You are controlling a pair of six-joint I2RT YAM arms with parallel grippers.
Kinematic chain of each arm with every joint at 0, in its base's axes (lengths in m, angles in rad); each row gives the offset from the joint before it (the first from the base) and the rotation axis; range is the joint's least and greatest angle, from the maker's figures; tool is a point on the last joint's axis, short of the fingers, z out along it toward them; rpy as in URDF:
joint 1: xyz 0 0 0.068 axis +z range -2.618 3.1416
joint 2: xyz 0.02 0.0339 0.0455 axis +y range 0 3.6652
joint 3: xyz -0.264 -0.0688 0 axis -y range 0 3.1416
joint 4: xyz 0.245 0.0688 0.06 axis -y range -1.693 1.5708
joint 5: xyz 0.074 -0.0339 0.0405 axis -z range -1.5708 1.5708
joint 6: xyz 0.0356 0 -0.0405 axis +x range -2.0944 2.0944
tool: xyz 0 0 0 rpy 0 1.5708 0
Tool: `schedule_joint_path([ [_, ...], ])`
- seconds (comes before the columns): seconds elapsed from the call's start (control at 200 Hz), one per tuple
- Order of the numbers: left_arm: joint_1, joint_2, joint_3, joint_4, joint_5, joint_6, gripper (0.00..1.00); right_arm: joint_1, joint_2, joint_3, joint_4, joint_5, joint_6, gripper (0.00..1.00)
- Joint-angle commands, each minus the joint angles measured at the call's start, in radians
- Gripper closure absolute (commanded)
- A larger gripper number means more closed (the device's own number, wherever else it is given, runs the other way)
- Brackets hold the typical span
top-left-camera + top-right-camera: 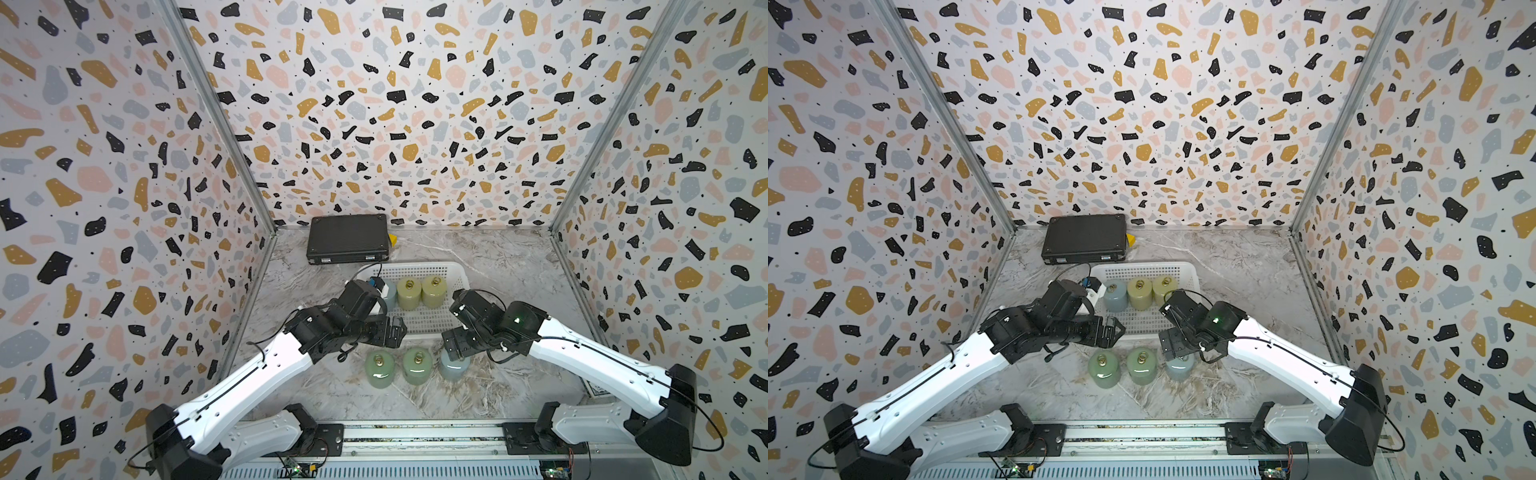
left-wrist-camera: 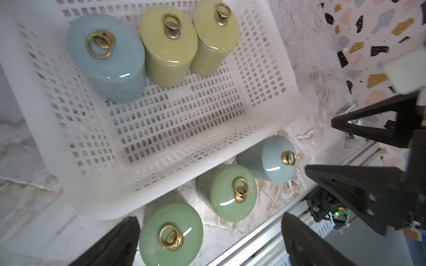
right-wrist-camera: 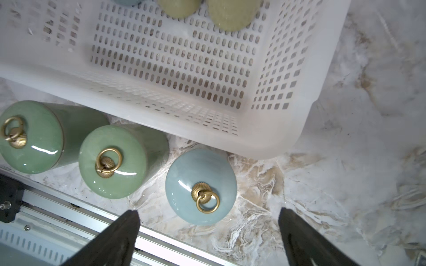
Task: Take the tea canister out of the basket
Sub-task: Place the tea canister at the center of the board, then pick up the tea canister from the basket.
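- Raising the right gripper [image 3: 208, 213], fingers wide and empty, straight up should avoid tipping the blue canister [image 3: 200, 186] on the table [image 3: 345, 161].
- The basket [image 2: 260, 76] holds a blue tea canister [image 2: 108, 57] beside two yellow canisters [image 2: 169, 46] along its far wall.
- The left gripper [image 2: 209, 230], also wide and empty, should straddle one body and lift vertically past the rim.

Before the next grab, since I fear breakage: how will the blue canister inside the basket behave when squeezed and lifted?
The blue canister shows glossy glaze highlights, so it is probably slippery. It looks ceramic, so likely heavy for its size and chippable against the neighbouring yellow-green canister. Its lid ring looks loose; pulling there might lift only the lid.
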Motion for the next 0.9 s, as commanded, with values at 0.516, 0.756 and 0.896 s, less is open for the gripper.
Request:
schedule_joint_path([
  [0.516,0.186,0.378,0.161,0.155,-0.056,0.084,0.03,-0.057,-0.1,0.028,0.228,0.049,-0.263,0.01],
  [0.756,0.227,0.517,0.226,0.162,-0.088,0.135,0.08,-0.084,-0.049,0.062,0.228,-0.012,-0.31,0.01],
  [0.896,0.25,0.567,0.246,0.17,-0.096,0.159,0.1,-0.093,-0.026,0.077,0.231,-0.035,-0.319,0.0],
])
